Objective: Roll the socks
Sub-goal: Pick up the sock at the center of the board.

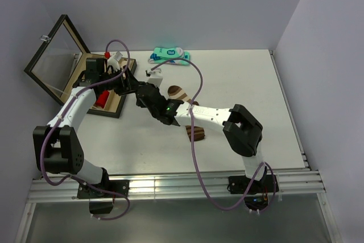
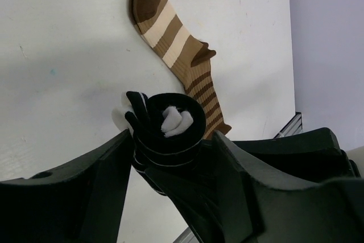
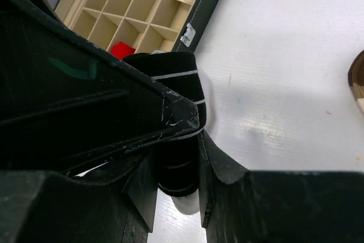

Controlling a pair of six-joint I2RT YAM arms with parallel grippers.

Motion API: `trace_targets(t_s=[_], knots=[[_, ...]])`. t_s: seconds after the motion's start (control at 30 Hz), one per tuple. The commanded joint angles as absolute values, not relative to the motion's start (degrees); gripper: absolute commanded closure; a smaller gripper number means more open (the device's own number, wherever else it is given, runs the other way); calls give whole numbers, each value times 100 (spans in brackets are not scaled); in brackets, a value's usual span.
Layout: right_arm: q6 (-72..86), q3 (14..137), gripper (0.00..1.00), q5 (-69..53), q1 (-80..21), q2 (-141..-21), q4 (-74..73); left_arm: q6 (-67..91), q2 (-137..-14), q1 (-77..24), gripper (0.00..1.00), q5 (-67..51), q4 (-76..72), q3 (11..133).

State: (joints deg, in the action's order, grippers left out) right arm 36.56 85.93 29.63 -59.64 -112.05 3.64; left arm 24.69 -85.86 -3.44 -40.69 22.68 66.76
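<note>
Left of the table's (image 1: 244,83) centre, just off the corner of the open organiser box (image 1: 111,105), both grippers meet on the black sock (image 2: 169,132), which is wound into a tight roll and held above the surface. From the left wrist we look straight into the roll's end, its white toe at the core, so we judge that its axis runs along the left gripper's (image 2: 173,140) reach and lies between that gripper's fingers. The right gripper (image 3: 177,181) is clamped on the same roll, whose thin white stripes cross the gap between its fingers. The left jaws stand wide on either side of the roll, and we cannot tell whether they press it. The brown sock (image 2: 177,46) lies flat and unrolled just to the right of both grippers. Its long axis runs from the toe on the far side to the cuff nearer us, passing under the right forearm. We reckon the right arm is nearer to it and should start from the toe end.
</note>
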Motion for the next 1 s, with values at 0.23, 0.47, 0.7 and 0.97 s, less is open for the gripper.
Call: trace_targets(t_s=[0.23, 0.47, 0.7, 0.97], knots=[[3841, 8613, 100, 2699, -5977, -10969, 984, 2391, -8517, -343, 52, -4122, 2110, 6627], [3779, 8595, 100, 2444, -5941, -10925, 941, 2294, -8490, -343, 86, -4061, 2145, 6653], [3814, 8350, 90, 2461, -5950, -10758, 905, 2110, -8473, -343, 100, -3990, 2241, 6724], [3867, 7735, 39, 2593, -5941, -10100, 782, 1495, -8525, -343, 100, -4087, 2636, 7022]])
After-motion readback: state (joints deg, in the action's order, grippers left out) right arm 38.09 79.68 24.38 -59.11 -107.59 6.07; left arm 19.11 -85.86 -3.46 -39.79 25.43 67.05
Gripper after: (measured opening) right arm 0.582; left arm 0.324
